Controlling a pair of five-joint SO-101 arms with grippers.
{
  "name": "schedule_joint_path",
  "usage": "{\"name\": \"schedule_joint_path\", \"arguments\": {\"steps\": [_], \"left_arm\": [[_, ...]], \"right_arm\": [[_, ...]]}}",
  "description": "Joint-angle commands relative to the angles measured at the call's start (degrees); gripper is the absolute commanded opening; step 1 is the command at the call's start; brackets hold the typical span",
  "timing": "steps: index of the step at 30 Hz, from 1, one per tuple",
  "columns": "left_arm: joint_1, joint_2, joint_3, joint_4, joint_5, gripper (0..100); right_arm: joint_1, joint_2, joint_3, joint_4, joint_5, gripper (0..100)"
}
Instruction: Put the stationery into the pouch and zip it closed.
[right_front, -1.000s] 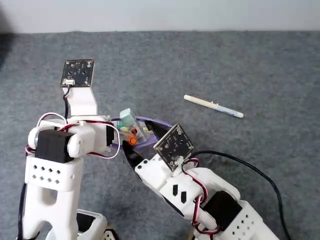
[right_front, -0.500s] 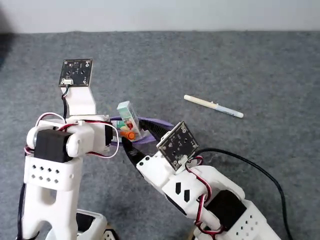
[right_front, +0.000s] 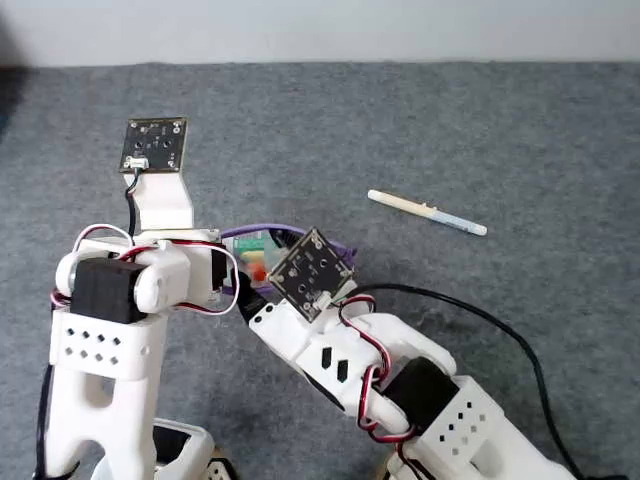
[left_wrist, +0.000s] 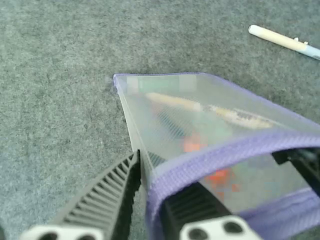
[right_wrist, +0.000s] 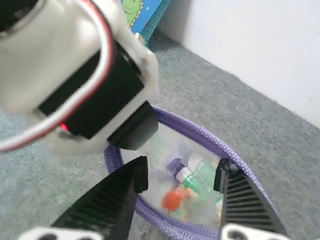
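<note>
A translucent pouch (left_wrist: 200, 125) with a purple zipper rim stands on the grey carpet. My left gripper (left_wrist: 147, 175) is shut on its wall near the open end. Inside lie a pen-like stick, orange pieces and green items (right_wrist: 175, 200). My right gripper (right_wrist: 182, 166) hangs open just above the pouch mouth (right_wrist: 200, 135), holding nothing. From the high view the right arm (right_front: 330, 350) covers most of the pouch (right_front: 255, 234). A white and blue pen (right_front: 427, 213) lies apart on the carpet to the right, and its tip shows in the left wrist view (left_wrist: 285, 41).
The left arm's black gripper body (right_wrist: 130, 125) crowds the side of the pouch mouth. A black cable (right_front: 500, 340) trails from the right arm. A pale wall (right_front: 320, 30) bounds the far edge of the carpet.
The right arm has swung left and forward over the pouch, and the pale thing that stuck up from the pouch before no longer does. The left arm and the pen have stayed put.
</note>
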Motion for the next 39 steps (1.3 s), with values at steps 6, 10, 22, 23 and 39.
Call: {"name": "schedule_joint_path", "arguments": {"steps": [6,10,22,23,39], "left_arm": [[-0.1,-0.1,-1.9,-1.1,0.7,1],[-0.1,-0.1,-1.9,-1.1,0.7,1],[-0.1,-0.2,-2.0,-1.1,0.4,1],[-0.1,-0.2,-2.0,-1.1,0.4,1],[-0.1,-0.2,-1.9,-0.3,0.3,1]], "right_arm": [[3.0,-4.5,-12.4,15.3,0.6,25.3],[10.0,-5.6,-17.4,21.0,0.4,25.2],[34.8,18.9,-28.0,22.4,0.8,25.2],[35.4,22.3,-29.0,22.4,1.6,25.2],[40.7,78.5,-66.8,31.8,22.9,25.2]]}}
